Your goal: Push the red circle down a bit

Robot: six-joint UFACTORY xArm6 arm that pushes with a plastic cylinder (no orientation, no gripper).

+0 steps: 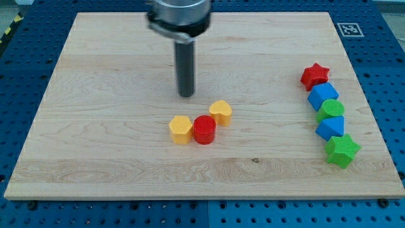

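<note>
The red circle (pixel 204 129) lies near the middle of the wooden board (pixel 114 158). A yellow hexagon block (pixel 181 129) touches its left side. A yellow heart-shaped block (pixel 221 112) touches its upper right. My tip (pixel 186 95) stands above the red circle and a little to the left, apart from it by a small gap.
A column of blocks runs down the view's right: a red star (pixel 314 76), a blue block (pixel 323 96), a green circle (pixel 331 109), another blue block (pixel 331 128) and a green star (pixel 342 151). A marker tag (pixel 349 29) sits at the board's top right corner.
</note>
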